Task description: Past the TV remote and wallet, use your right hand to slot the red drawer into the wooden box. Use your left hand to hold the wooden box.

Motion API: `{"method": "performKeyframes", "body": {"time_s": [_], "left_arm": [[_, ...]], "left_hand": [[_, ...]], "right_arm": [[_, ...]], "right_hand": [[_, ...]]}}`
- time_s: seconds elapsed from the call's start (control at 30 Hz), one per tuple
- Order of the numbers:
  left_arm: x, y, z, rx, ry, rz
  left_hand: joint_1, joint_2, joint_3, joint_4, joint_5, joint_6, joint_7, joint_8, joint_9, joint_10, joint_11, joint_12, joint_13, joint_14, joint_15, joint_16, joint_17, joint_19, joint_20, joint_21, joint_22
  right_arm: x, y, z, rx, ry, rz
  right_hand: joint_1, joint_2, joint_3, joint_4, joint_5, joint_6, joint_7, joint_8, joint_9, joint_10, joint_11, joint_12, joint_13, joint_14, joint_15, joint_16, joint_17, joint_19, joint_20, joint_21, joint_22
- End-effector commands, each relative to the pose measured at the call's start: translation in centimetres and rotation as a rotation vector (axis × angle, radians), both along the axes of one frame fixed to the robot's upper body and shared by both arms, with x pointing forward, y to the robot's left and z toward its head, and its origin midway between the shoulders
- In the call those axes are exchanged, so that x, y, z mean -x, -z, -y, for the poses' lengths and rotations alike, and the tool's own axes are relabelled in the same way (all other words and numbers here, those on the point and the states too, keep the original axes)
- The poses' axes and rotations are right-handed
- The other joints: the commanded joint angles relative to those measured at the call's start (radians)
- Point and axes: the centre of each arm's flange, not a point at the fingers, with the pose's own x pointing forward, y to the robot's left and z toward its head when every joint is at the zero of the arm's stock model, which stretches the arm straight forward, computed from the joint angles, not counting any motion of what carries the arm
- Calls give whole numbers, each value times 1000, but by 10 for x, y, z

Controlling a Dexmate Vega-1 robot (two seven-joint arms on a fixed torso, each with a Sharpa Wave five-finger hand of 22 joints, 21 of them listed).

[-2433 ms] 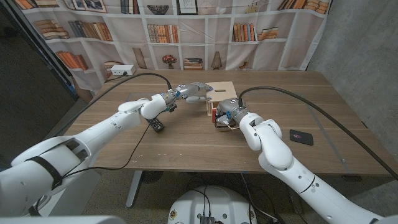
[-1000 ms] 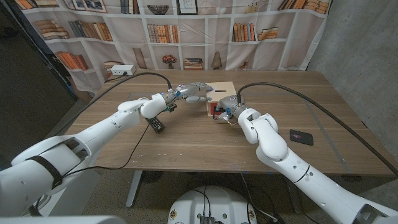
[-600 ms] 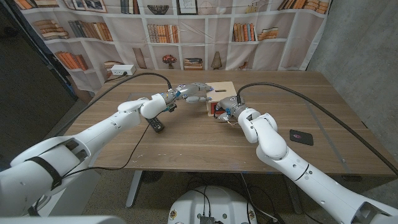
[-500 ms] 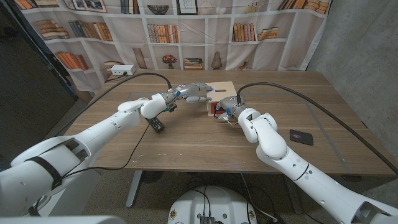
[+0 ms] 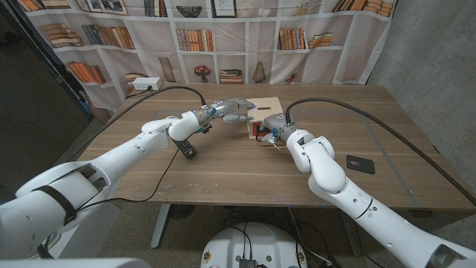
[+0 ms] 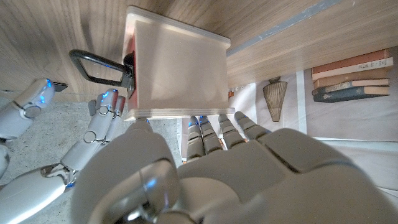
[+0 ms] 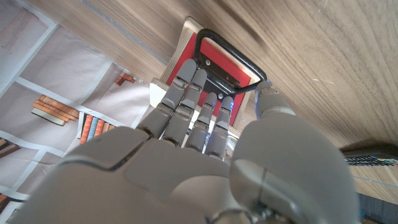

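At the worktop's (image 5: 223, 160) far middle, left hand (image 5: 232, 110) clamps the stiff, light box (image 5: 266, 113); right hand (image 5: 274, 132) presses the red drawer (image 5: 257, 129) near its wire handle (image 7: 231, 56), grip unclear.

We find no legible text, label, brand, number or sign anywhere; the book spines on the bookshelf backdrop (image 5: 223, 30) carry markings too small and blurred for us to read; the wallet (image 5: 361, 164) shows a faint reddish mark we cannot make out; the TV remote (image 5: 186, 147) has buttons without readable symbols; the wooden box (image 6: 177, 68) is plain on the faces we see.
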Motion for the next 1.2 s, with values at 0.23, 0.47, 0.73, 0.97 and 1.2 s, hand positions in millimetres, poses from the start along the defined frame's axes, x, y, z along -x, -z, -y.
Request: {"method": "performKeyframes", "body": {"time_s": [0.23,0.47,0.73,0.97,1.2], "left_arm": [[3,-7,-2,20,0,13],[8,-13,-5,41,6,30],[17,-21,-10,79,31,41],[20,-26,-16,110,31,50],[22,-31,-20,164,44,39]], "left_hand": [[2,-2,0,8,4,-1,-3,-6,4,-2,-1,-2,1,5,-39,5,4,5,-18,-1,3],[2,-1,1,8,4,-2,-2,-7,4,-1,0,-1,1,5,-40,6,4,5,-18,-1,3],[3,1,2,8,4,-3,0,-8,4,-3,6,-2,2,4,-37,5,4,5,-17,-1,3],[3,2,3,8,3,-5,0,-9,4,-4,10,-3,2,4,-36,5,4,5,-18,-1,3],[3,2,3,7,3,-5,0,-9,4,-5,8,-3,2,5,-37,6,4,5,-18,-1,3]], "right_arm": [[18,-2,3,-46,-29,56],[20,-1,2,-53,-28,64],[22,-2,3,-79,-41,57],[23,-1,4,-92,-47,58],[25,-1,5,-95,-45,64]], "right_hand": [[-15,-4,17,-5,-1,24,1,13,1,74,-5,24,7,-112,-64,-21,-5,-95,-65,-38,-2],[-16,-5,19,-6,0,28,0,13,1,72,-5,21,7,-133,-61,-21,-8,-121,-59,-50,-3],[-16,-7,21,-7,0,26,2,11,1,73,-3,20,8,-138,-61,-17,-10,-118,-63,-52,-6],[-14,-8,25,-10,0,32,8,13,1,79,2,20,8,-155,-67,-17,-13,-129,-80,-63,-10],[-14,-8,26,-10,0,32,8,12,1,79,5,19,8,-160,-64,-17,-14,-130,-80,-67,-12]]}}
